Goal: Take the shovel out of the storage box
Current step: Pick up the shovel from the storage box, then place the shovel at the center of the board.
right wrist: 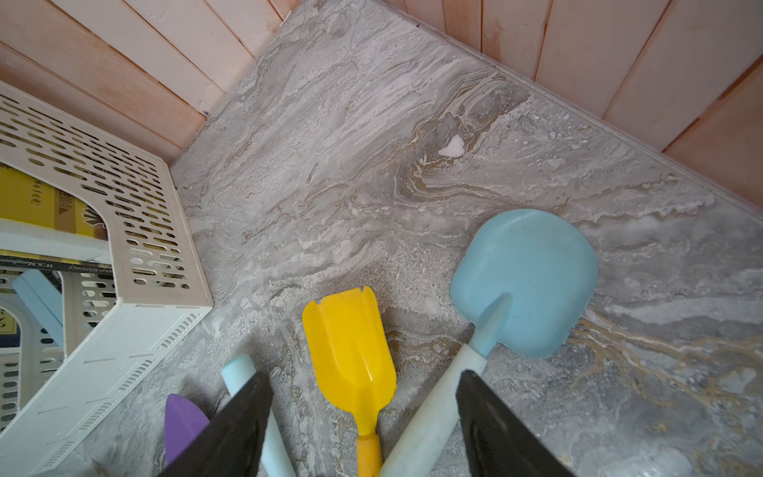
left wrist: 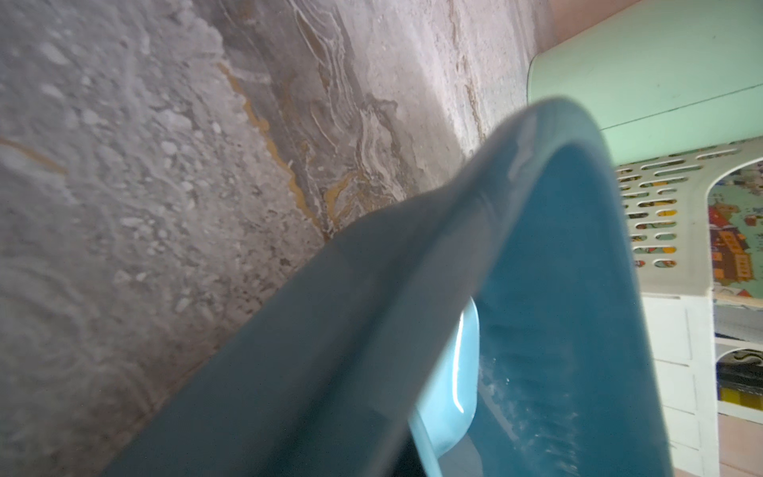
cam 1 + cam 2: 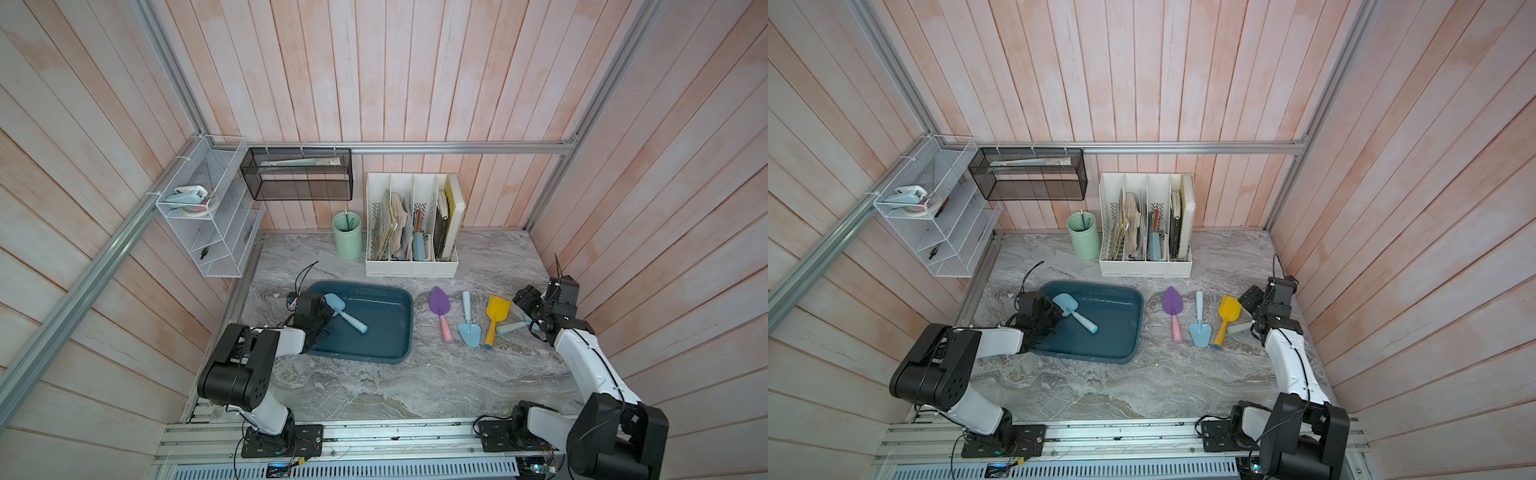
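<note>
The dark teal storage box (image 3: 390,347) (image 3: 1117,338) lies left of centre in both top views. Inside it a light-blue shovel (image 3: 345,311) (image 3: 1073,309) lies aslant, its blade toward the box's left end. My left gripper (image 3: 326,311) (image 3: 1055,309) reaches over that end and is shut on the blade's edge. The left wrist view shows the box rim (image 2: 371,309) close up and the shovel blade (image 2: 454,384) edge-on; the fingers are hidden there. My right gripper (image 3: 534,322) (image 1: 363,376) hovers open at the right over shovels lying on the table.
On the table right of the box lie a purple shovel (image 3: 439,309), a light-blue trowel (image 3: 468,328), a yellow shovel (image 3: 496,313) (image 1: 351,351) and a pale-handled blue shovel (image 1: 532,281). A white file organiser (image 3: 411,266) and green cup (image 3: 347,239) stand behind. A black mesh basket (image 3: 299,174) hangs on the wall.
</note>
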